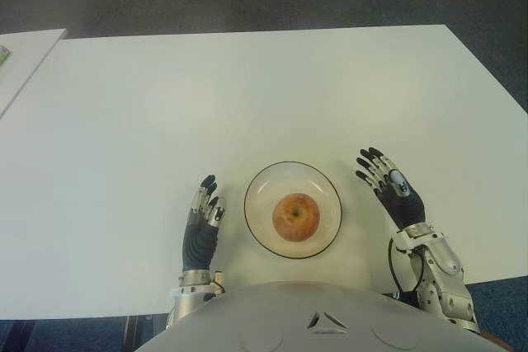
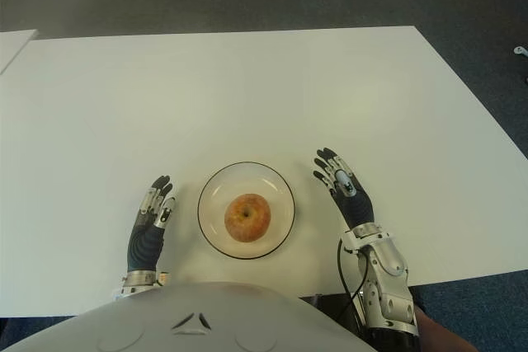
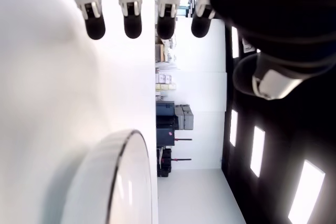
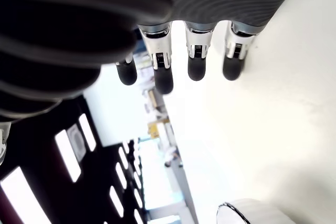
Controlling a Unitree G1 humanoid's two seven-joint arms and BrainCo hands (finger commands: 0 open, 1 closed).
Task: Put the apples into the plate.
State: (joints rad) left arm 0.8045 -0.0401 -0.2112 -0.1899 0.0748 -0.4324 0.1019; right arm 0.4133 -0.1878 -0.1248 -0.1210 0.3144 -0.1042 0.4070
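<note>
Glass plate (image 1: 326, 237): clear with a dark rim, at the near middle of the white table (image 1: 247, 96).
Apple (image 1: 295, 217): I see one, reddish-yellow, lying in the plate (stem dimple up).
Left hand (image 1: 201, 228): just left of the plate, fingers (image 3: 132, 23) straight and relaxed, holding nothing.
Right hand (image 1: 391, 187): just right of the plate, fingers (image 4: 196, 66) extended and slightly spread, holding nothing.
Second table (image 1: 21, 55): I note its corner at the far left.
</note>
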